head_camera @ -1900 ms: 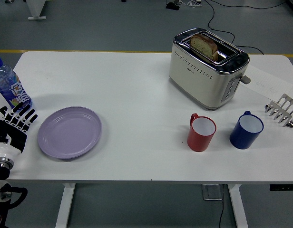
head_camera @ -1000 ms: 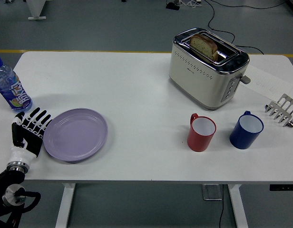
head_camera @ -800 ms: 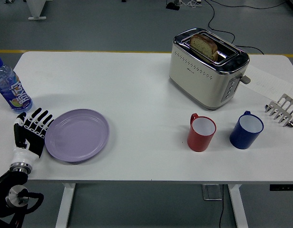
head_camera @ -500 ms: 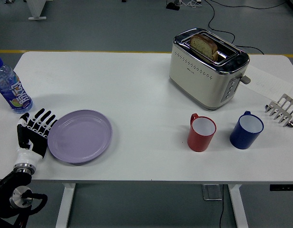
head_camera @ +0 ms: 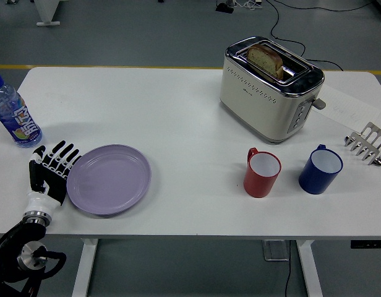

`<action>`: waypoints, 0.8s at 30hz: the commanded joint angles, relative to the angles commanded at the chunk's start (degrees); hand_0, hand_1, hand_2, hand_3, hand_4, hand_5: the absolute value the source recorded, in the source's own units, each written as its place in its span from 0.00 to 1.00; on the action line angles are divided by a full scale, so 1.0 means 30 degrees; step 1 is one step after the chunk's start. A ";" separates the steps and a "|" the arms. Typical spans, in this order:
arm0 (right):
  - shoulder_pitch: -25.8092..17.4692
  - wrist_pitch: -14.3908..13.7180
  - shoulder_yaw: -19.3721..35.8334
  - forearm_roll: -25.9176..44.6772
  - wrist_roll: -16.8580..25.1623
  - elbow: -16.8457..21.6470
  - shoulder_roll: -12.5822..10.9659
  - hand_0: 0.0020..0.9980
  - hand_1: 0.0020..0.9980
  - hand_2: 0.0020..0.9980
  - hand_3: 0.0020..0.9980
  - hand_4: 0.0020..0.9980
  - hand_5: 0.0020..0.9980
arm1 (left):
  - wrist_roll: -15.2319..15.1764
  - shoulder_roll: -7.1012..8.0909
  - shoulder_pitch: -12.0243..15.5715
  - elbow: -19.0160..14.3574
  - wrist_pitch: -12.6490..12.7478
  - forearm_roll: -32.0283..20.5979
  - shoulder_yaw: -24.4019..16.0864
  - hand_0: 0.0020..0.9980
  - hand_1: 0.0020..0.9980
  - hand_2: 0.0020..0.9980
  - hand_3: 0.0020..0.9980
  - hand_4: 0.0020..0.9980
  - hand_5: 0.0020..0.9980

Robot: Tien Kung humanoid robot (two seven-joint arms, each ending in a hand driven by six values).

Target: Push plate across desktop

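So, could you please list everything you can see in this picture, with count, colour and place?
plate: 1, lilac, near left of the table
water bottle: 1, blue, far left edge
toaster: 1, cream and chrome, back right, bread in its slot
red mug: 1, right of centre
blue mug: 1, right of the red mug
toast rack: 1, metal, right edge
table: 1, white
left hand: 1, black, fingers spread against the plate's left rim

1. Left hand (head_camera: 51, 173) low at the left.
2. Fingers (head_camera: 65, 152) straight, spread, pointing up and right; they hold nothing.
3. Thumb on the left side of the fingers.
4. White wrist below the fingers, black arm joint at the bottom left corner.
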 joint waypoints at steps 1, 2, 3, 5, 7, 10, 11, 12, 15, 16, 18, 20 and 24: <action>0.0006 0.0002 -0.0001 -0.0008 -0.0002 -0.0003 -0.0003 0.59 0.53 0.62 0.63 0.37 0.58 | -0.0022 0.0000 -0.0032 -0.0012 0.0016 0.0002 0.0038 0.73 0.72 0.66 0.63 0.54 1.00; 0.0013 0.0005 -0.0004 -0.0009 -0.0002 -0.0001 -0.0004 0.59 0.53 0.62 0.63 0.37 0.58 | -0.0031 0.0000 -0.0062 -0.0033 0.0020 0.0010 0.0090 0.73 0.71 0.66 0.63 0.53 1.00; 0.0019 0.0008 -0.0007 -0.0007 -0.0001 0.0002 -0.0005 0.59 0.53 0.62 0.63 0.37 0.58 | -0.0035 0.0000 -0.0083 -0.0050 0.0020 0.0017 0.0130 0.73 0.71 0.66 0.63 0.53 1.00; 0.0036 0.0020 -0.0036 0.0020 0.0013 -0.0001 -0.0011 0.59 0.53 0.62 0.63 0.37 0.58 | -0.0033 0.0000 -0.0119 -0.0088 0.0023 0.0023 0.0213 0.73 0.71 0.66 0.63 0.53 1.00; 0.0059 0.0038 -0.0087 0.0087 0.0039 -0.0005 -0.0021 0.59 0.53 0.62 0.63 0.37 0.58 | -0.0025 0.0000 -0.0157 -0.0123 0.0020 0.0032 0.0335 0.73 0.71 0.66 0.63 0.53 1.00; 0.0089 0.0030 -0.0077 0.0089 0.0038 -0.0013 -0.0030 0.59 0.53 0.62 0.63 0.37 0.58 | -0.0029 0.0000 -0.0213 -0.0142 0.0009 0.0007 0.0488 0.73 0.71 0.66 0.63 0.53 1.00; 0.0098 0.0036 -0.0090 0.0104 0.0046 -0.0015 -0.0038 0.59 0.53 0.62 0.63 0.37 0.58 | -0.0028 0.0000 -0.0231 -0.0143 0.0004 -0.0005 0.0544 0.73 0.71 0.66 0.63 0.53 1.00; 0.0102 0.0036 -0.0091 0.0100 0.0046 -0.0017 -0.0042 0.59 0.53 0.62 0.63 0.37 0.58 | -0.0028 0.0000 -0.0237 -0.0142 0.0003 -0.0013 0.0583 0.73 0.71 0.66 0.63 0.53 1.00; 0.0111 0.0030 -0.0090 0.0092 0.0046 -0.0019 -0.0049 0.59 0.53 0.62 0.63 0.37 0.58 | -0.0034 0.0000 -0.0244 -0.0137 0.0003 -0.0037 0.0695 0.73 0.71 0.66 0.62 0.53 1.00; 0.0112 0.0028 -0.0085 0.0088 0.0046 -0.0019 -0.0052 0.59 0.53 0.62 0.63 0.37 0.58 | -0.0035 0.0000 -0.0234 -0.0145 0.0004 -0.0055 0.0788 0.73 0.71 0.66 0.62 0.53 1.00; 0.0108 0.0020 -0.0077 0.0073 0.0045 -0.0019 -0.0055 0.59 0.53 0.62 0.63 0.37 0.58 | -0.0036 0.0000 -0.0212 -0.0165 0.0004 -0.0087 0.0910 0.73 0.71 0.66 0.62 0.53 1.00; 0.0113 0.0009 -0.0058 0.0039 0.0035 -0.0018 -0.0059 0.59 0.53 0.62 0.63 0.37 0.58 | -0.0032 0.0000 -0.0206 -0.0187 0.0003 -0.0106 0.1008 0.73 0.71 0.66 0.62 0.53 1.00; 0.0114 0.0005 -0.0028 -0.0014 0.0019 -0.0019 -0.0070 0.59 0.53 0.62 0.63 0.37 0.58 | -0.0036 0.0000 -0.0186 -0.0258 -0.0002 -0.0196 0.1216 0.73 0.71 0.66 0.62 0.53 1.00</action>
